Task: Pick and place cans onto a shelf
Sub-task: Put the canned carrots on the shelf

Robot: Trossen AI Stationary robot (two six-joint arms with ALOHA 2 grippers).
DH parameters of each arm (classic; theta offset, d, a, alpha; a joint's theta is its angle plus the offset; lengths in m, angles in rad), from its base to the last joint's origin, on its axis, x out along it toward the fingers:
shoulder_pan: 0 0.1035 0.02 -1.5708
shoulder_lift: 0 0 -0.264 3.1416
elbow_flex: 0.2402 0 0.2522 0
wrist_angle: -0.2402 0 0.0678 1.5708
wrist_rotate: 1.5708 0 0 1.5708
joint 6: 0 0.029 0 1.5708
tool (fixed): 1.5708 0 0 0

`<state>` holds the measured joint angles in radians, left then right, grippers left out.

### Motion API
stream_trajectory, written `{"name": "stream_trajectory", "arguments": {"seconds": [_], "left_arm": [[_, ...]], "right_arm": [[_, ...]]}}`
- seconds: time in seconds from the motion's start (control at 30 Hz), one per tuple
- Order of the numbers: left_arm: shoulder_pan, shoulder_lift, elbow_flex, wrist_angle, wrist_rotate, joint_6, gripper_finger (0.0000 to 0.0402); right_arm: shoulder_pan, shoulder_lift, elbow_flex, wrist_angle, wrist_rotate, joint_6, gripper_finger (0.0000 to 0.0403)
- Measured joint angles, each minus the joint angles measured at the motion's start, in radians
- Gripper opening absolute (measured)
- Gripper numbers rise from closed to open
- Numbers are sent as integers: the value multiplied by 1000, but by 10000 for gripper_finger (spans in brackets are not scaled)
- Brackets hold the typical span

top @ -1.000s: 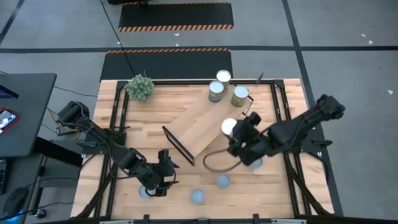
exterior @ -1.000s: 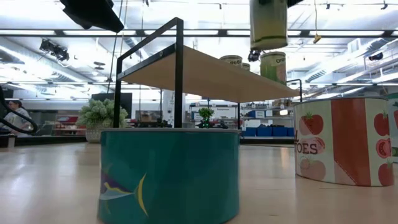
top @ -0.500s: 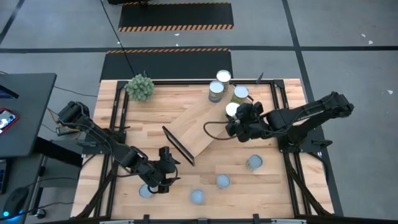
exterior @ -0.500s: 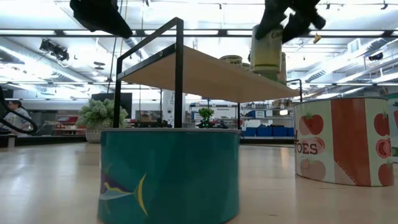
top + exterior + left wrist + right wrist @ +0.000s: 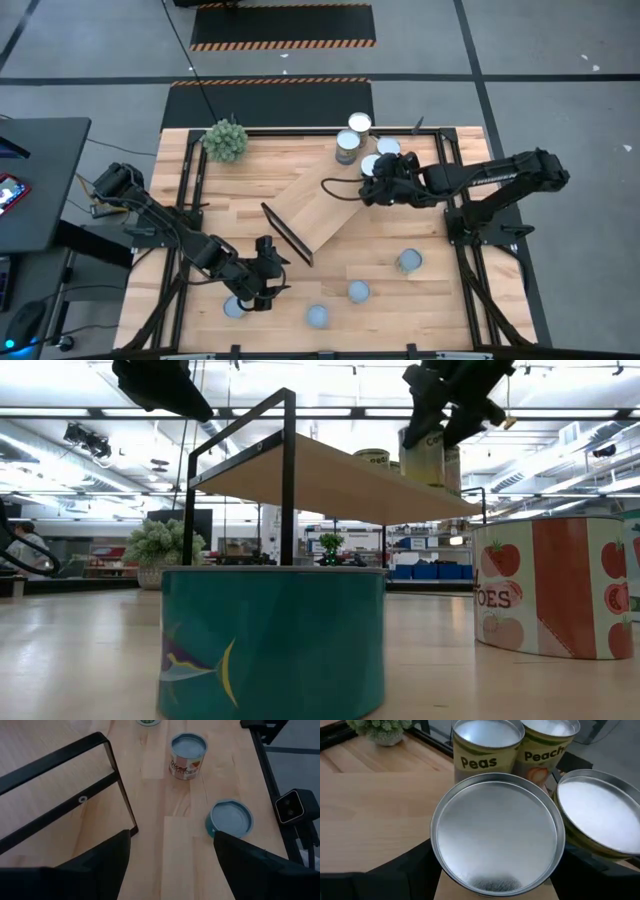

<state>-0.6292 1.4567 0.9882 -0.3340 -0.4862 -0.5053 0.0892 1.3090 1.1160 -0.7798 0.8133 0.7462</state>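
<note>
My right gripper [image 5: 383,180] is shut on a can with a silvery top [image 5: 495,835], over the far end of the slanting light-wood shelf [image 5: 322,205]. Three more cans stand on that end: Peas [image 5: 485,745], Peach [image 5: 546,747] and a third [image 5: 600,810]. I cannot tell whether the held can's bottom touches the board [image 5: 330,480]. My left gripper [image 5: 262,283] hangs open near the table's front left, above the wood, close to a can [image 5: 233,307]. Three other cans [image 5: 317,316], [image 5: 359,291], [image 5: 408,261] stand on the tabletop near the front. My right gripper pinches the can by its round side wall, just under the top rim [image 5: 436,851], one finger [image 5: 412,870] on each side. The fingers come slanting down from the table's right. The can stands upright, top up, close beside the other cans on the shelf.
A bushy green plant [image 5: 225,140] stands at the far left corner. The shelf's black end frame [image 5: 65,795] rises near my left gripper. A tomato can [image 5: 187,755] and a teal can [image 5: 229,818] stand ahead of it. Black rails [image 5: 455,190] border the tabletop.
My right gripper has carried the can toward the table's far edge and a little down, from above the shelf's middle to its far end beside the standing cans, with the wrist rolling somewhat. The can has stayed upright.
</note>
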Motion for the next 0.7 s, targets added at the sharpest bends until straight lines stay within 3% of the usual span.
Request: {"name": "stream_trajectory", "arguments": {"seconds": [0.7], "left_arm": [[-3,0,0,0,13,-7,292]], "right_arm": [[-6,0,0,61,-48,-63,313]]}}
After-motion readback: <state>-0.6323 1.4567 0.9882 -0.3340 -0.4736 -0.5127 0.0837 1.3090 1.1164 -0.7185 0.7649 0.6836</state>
